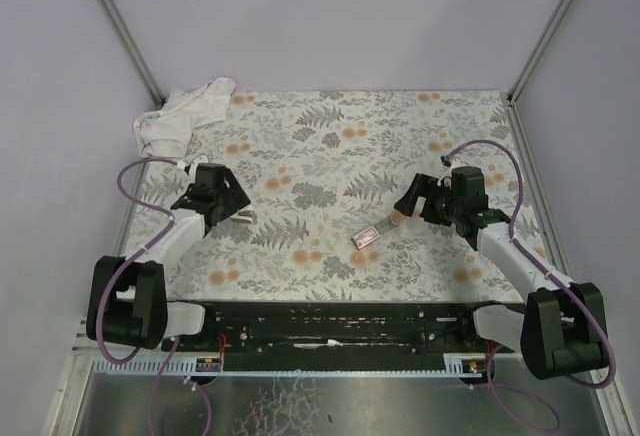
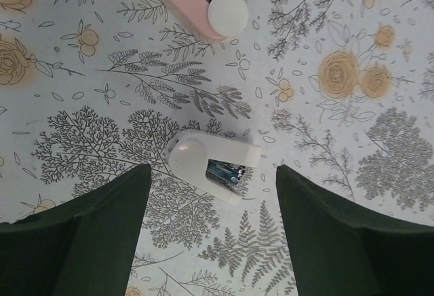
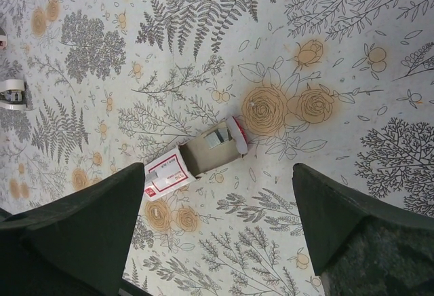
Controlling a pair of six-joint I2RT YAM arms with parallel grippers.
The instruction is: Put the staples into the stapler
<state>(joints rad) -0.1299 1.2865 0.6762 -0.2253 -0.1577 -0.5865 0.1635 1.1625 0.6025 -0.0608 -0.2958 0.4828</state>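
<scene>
Two pincers, both spread open and empty: the right pincer [image 3: 218, 170] hangs just to the right of the staples [image 3: 193, 161], whose tray is slid out for access. Well left of the staples, the left pincer [image 2: 213, 177] straddles what looks like a staple remover.

Legible text: none I can read. Staples box [image 3: 168, 172], lying just beside the orange rose print [image 3: 266, 108]: white panel carrying red printing, too small to make out.
</scene>
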